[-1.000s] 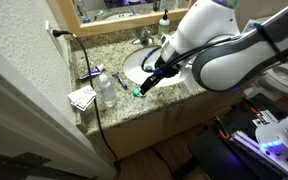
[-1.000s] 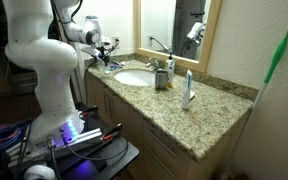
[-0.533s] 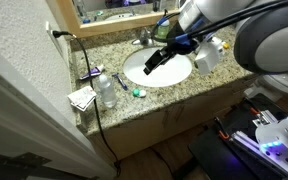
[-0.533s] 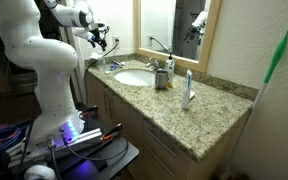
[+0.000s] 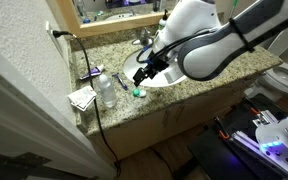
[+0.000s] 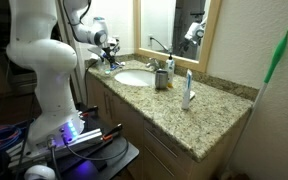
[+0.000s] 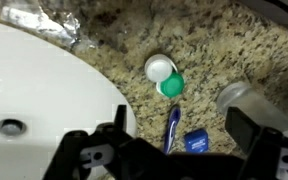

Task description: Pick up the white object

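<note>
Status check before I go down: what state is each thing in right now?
gripper: jaws open, holding nothing, above the counter.
white object: lying on the counter, touching a green cap, not gripped.
sink: no standing water.
clear bottle: standing upright.

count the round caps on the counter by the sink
2: a white cap on the granite counter beside the sink, and a green cap touching it. More may be hidden.
</note>
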Available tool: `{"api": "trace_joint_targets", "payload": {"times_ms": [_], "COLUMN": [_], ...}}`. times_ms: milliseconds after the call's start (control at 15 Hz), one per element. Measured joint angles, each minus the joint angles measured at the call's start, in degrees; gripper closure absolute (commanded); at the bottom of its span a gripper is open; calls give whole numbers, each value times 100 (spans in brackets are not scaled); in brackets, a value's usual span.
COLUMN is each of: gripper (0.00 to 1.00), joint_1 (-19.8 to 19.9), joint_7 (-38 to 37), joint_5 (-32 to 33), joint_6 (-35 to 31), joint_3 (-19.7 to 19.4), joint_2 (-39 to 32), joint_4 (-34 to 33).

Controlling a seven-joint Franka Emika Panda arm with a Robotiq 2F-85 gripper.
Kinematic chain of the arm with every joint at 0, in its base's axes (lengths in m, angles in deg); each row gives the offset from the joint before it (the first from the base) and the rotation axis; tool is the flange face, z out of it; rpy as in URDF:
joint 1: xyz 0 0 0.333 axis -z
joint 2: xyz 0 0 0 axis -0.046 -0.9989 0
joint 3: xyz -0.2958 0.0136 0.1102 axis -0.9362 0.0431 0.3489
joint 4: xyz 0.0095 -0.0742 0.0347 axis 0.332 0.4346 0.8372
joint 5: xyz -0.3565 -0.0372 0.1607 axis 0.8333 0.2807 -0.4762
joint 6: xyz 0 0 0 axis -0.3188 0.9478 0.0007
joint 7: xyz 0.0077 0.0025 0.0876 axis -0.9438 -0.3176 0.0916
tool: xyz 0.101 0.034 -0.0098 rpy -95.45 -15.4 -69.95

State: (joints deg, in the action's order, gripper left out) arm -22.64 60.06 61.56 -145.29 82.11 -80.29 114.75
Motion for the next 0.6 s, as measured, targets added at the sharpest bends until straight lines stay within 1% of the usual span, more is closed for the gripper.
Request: {"api": "trace_joint_targets", "payload": {"times_ms": [67, 200, 333, 600], "gripper": [0, 0, 0, 0], "joint_1": [0, 1, -5, -54], "joint_7": [49, 71, 59, -8], "joint_5": [-22, -25, -9, 30], "joint_6": [0, 0, 64, 675], "joint_3": [8, 17, 13, -3], "joint_2": [-264, -532, -547, -535], "joint_4": [-182, -401, -440, -412]}}
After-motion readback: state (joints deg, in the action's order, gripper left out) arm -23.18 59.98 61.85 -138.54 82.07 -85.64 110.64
